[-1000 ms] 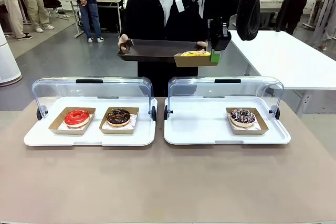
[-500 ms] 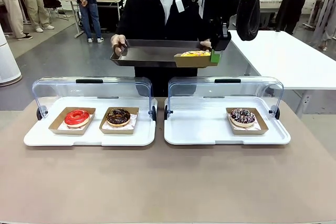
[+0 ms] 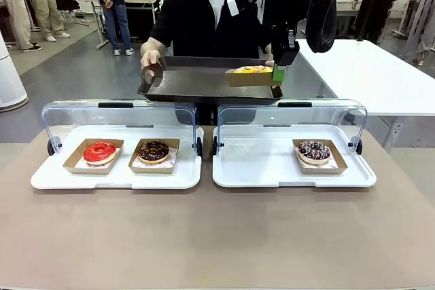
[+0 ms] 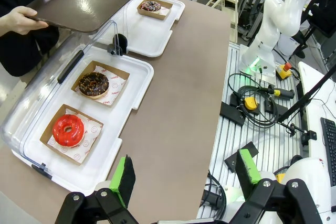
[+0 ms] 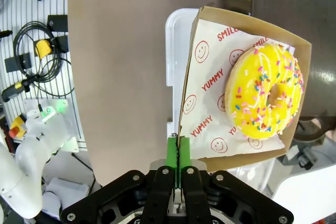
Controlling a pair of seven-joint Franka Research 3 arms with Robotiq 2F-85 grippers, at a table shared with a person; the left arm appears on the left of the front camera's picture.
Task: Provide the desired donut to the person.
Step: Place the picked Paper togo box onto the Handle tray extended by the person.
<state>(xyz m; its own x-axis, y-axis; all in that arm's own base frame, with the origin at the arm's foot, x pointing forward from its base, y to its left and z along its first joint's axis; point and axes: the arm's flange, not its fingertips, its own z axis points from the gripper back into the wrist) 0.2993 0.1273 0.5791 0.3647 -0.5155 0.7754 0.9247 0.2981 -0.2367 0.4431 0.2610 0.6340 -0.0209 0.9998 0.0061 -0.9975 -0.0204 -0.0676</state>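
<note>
The yellow sprinkled donut (image 3: 253, 69) (image 5: 265, 93) lies in a brown cardboard box (image 3: 250, 77) (image 5: 210, 129). My right gripper (image 3: 279, 73) (image 5: 178, 153) is shut on the box's side wall and holds it in the air. The person (image 3: 204, 11) stands across the table and holds a dark serving tray (image 3: 197, 83) (image 5: 294, 3) in both hands. The box hangs over that tray's right part; whether it touches I cannot tell. My left gripper (image 4: 185, 174) is open and holds nothing, high above the table's near-left edge.
Two white trays with raised clear lids sit on the table. The left one (image 3: 54, 180) holds a red donut (image 3: 100, 151) and a chocolate donut (image 3: 153, 151). The right one (image 3: 258, 168) holds a sprinkled chocolate donut (image 3: 314, 150). Bystanders stand far behind.
The person has brought the dark tray lower and nearer, so it now lies under the box. My right gripper and the box have barely moved.
</note>
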